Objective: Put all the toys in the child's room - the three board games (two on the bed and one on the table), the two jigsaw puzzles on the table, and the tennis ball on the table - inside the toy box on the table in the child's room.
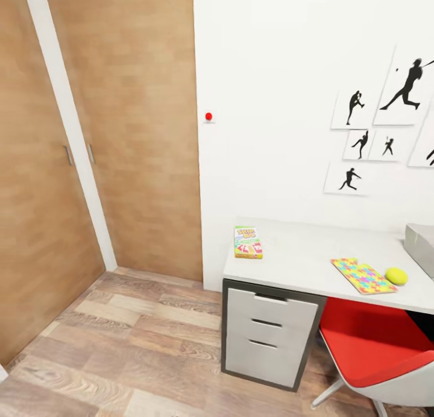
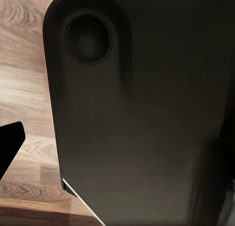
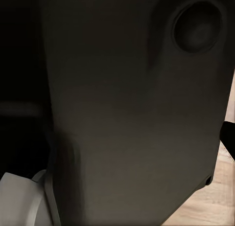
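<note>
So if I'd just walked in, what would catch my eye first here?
Probably the bright red chair tucked under the white table, then the colourful jigsaw puzzle with the tennis ball just beside it. Black athlete silhouettes hang on the wall above, and a board game lies near the table's left end.

The worktop (image 1: 289,254) is white over a dark grey frame and white drawers (image 1: 268,338). On it lie a green-topped board game (image 1: 247,242) with orange and red panels, a jigsaw puzzle (image 1: 363,275) of yellow, pink, green and blue pieces, a yellow-green tennis ball (image 1: 396,276) and, at three o'clock, the grey toy box (image 1: 421,247). The chair seat (image 1: 371,338) is red, the floor (image 1: 120,351) brown wood plank, the wall pictures (image 1: 374,128) black silhouettes on white.
</note>
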